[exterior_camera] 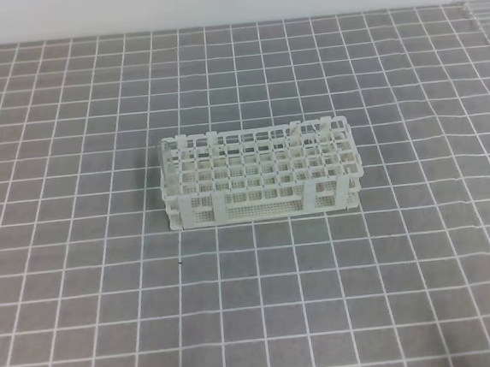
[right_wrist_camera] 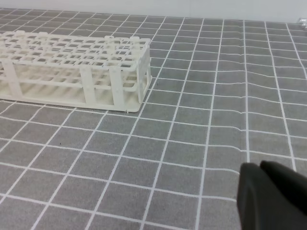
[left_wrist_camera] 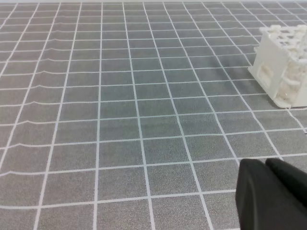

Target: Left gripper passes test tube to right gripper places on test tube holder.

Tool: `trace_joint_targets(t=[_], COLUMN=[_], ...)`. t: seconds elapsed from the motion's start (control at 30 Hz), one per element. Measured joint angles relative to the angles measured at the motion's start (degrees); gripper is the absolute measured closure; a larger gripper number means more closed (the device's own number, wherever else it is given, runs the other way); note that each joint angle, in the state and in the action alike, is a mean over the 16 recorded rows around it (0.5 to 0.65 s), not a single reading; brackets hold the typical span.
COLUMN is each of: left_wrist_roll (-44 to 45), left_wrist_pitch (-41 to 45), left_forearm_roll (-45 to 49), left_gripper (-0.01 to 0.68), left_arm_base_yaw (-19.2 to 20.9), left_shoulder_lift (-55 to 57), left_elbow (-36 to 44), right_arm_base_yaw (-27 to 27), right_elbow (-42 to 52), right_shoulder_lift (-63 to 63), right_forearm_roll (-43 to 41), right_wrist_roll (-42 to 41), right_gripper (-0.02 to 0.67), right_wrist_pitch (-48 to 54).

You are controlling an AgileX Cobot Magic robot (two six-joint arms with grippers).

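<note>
The white test tube holder [exterior_camera: 260,175] stands in the middle of the grid-patterned mat with no tube in its square holes. It also shows at the right edge of the left wrist view [left_wrist_camera: 285,67] and at the upper left of the right wrist view [right_wrist_camera: 72,67]. The left gripper [left_wrist_camera: 266,164] sits low over the mat, well to the holder's left, its black jaws shut on nothing. The right gripper [right_wrist_camera: 260,166] is also shut and empty, to the holder's right. Only a dark tip of the right arm appears at the bottom edge of the exterior high view. A faint clear shape [exterior_camera: 480,10] lies at the far right back edge; I cannot tell whether it is the test tube.
A grey mat [exterior_camera: 83,292] with a white grid covers the whole table. A pale wall [exterior_camera: 229,0] runs along its back edge. Open mat lies in front of the holder and on both sides of it.
</note>
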Motion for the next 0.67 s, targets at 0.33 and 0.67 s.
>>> trace_joint_targets(t=[0.33,0.67], left_wrist_roll=[0.07,0.11], left_wrist_pitch=[-0.1,-0.19], left_forearm_roll=[0.0,0.01], left_gripper=[0.674,0.674], left_arm_base_yaw=[0.0,0.01], left_shoulder_lift=[-0.26,-0.37], left_elbow=[0.1,0.17], right_arm_base_yaw=[-0.01,-0.31], right_elbow=[0.0,0.0], right_shoulder_lift=[0.06,0.06], right_forearm_roll=[0.07,0.1], right_wrist_roll=[0.0,0.0], right_gripper=[0.662,0.662], right_wrist_pitch=[0.0,0.0])
